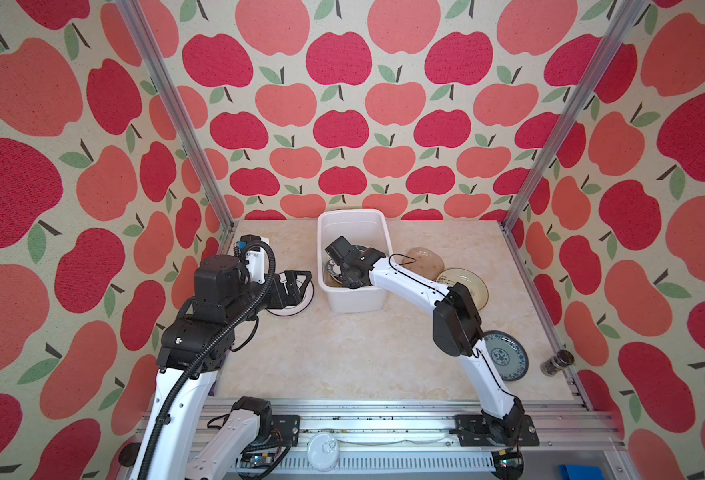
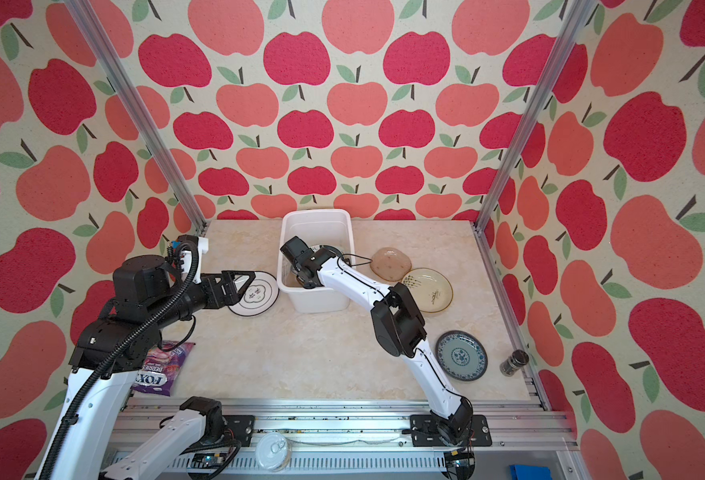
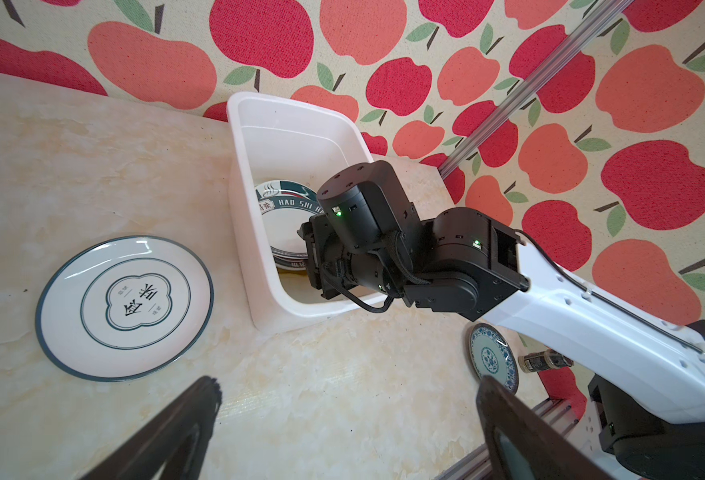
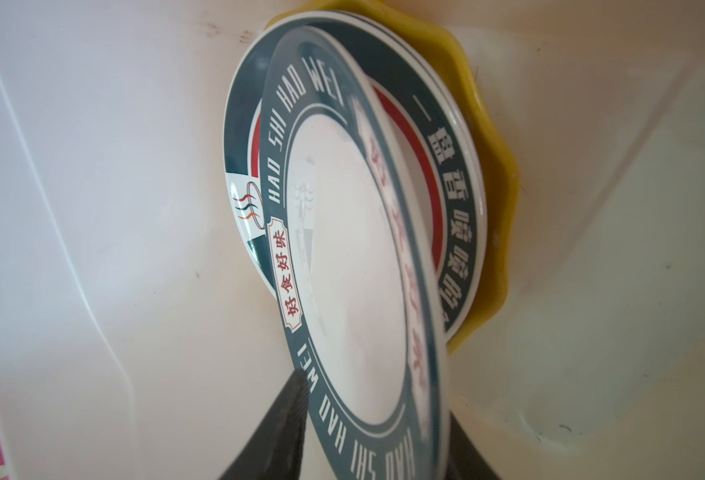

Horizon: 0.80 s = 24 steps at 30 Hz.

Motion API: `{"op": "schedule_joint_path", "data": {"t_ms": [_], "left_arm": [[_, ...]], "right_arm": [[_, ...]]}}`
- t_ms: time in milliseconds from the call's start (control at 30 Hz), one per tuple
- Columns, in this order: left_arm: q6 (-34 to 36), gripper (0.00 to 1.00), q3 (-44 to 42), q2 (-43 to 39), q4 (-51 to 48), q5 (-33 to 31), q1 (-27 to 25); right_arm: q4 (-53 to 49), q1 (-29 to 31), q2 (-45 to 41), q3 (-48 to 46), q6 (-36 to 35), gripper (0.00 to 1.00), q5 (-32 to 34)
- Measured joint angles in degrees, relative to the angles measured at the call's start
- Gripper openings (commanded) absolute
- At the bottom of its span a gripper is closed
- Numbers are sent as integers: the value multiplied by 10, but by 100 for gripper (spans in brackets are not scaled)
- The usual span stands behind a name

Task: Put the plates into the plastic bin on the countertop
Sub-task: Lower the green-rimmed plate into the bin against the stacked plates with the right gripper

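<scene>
Plates and plastic bin on a beige, marble-veined countertop (image 1: 342,357), enclosed on three sides by apple-print walls (image 1: 342,124) and edged at the near side by aluminium rails (image 1: 363,409).

The plastic bin (image 2: 321,302) stands at far centre, close to the back wall. Inside it a yellow scalloped plate (image 4: 498,199) lies lowest. A dark-rimmed plate with a red ring (image 4: 454,195) rests on it, and a white plate with a dark lettered rim (image 4: 342,270) leans tilted over both.

The right gripper (image 4: 377,403) reaches into the bin from the right. Its two fingers flank the rim of the tilted lettered plate, one fingertip (image 4: 296,384) against the printed face. Whether the jaws clamp the rim or merely straddle it cannot be told.

The left gripper (image 2: 255,286) hovers left of the bin with its jaws spread wide and nothing between them. It is over a white ringed plate (image 3: 126,307) lying flat just beside the bin.

Right of the bin lie a translucent brown plate (image 2: 390,264) and a cream plate (image 2: 427,290), their edges meeting. A blue-patterned plate (image 2: 461,355) lies nearer, apart from both.
</scene>
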Motion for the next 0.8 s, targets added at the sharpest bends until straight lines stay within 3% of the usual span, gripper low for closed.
{"op": "schedule_joint_path", "data": {"t_ms": [333, 800], "left_arm": [[0, 99, 0, 0, 0, 0, 3], [-2, 99, -7, 0, 0, 5, 9]], "right_arm": [[4, -4, 11, 0, 5, 66, -10], [30, -35, 23, 35, 5, 73, -13]]}}
